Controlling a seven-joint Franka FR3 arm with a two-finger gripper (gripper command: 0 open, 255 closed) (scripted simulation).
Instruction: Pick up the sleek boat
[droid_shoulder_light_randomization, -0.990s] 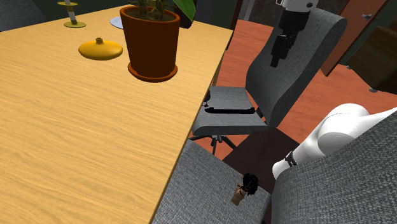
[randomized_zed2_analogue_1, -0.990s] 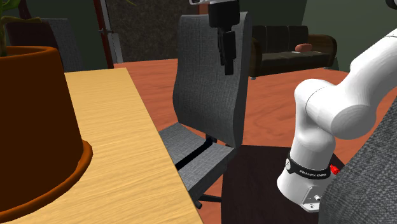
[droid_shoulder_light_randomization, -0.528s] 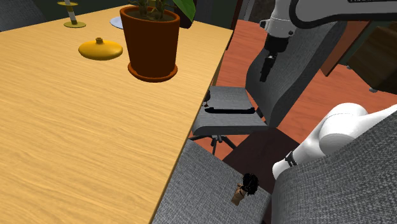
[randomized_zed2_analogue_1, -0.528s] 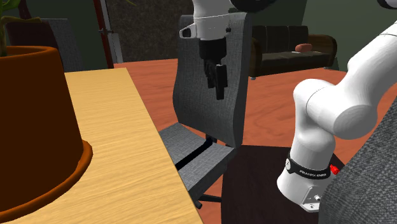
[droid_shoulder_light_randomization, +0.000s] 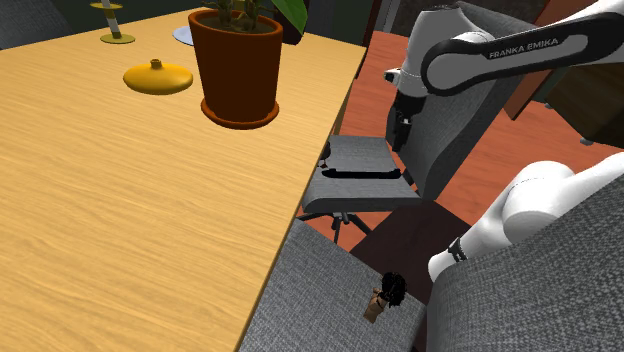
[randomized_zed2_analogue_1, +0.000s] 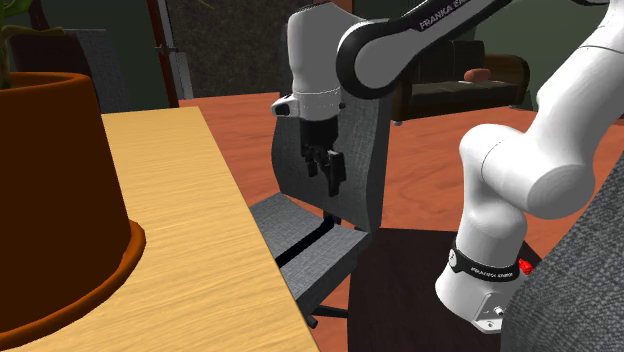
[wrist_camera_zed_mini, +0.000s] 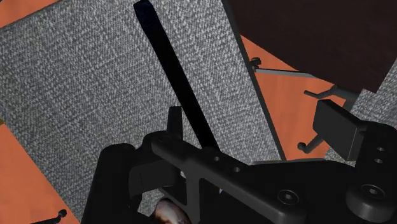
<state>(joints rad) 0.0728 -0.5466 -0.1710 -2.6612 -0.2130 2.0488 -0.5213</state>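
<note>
The shoulder camera sits beside and a little behind my stand, looking down and across the table (droid_shoulder_light_randomization: 130, 200) toward the potted plant (droid_shoulder_light_randomization: 238, 62), with the grey chair (droid_shoulder_light_randomization: 360, 160) at mid-distance. The second exterior camera sits low and close against that pot (randomized_zed2_analogue_1: 55, 190), facing along the table's edge (randomized_zed2_analogue_1: 190, 230) to the same chair (randomized_zed2_analogue_1: 305, 240) and a sofa (randomized_zed2_analogue_1: 495, 85) beyond. My wrist camera looks down on the chair seat (wrist_camera_zed_mini: 95, 83) from close above.

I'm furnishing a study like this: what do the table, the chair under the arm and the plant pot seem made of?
Table: pale wood, by its grain lines, matte. Chair: grey woven fabric, by the speckled weave. Plant pot: smooth reddish-brown, perhaps terracotta or plastic; the look leaves it open.
</note>
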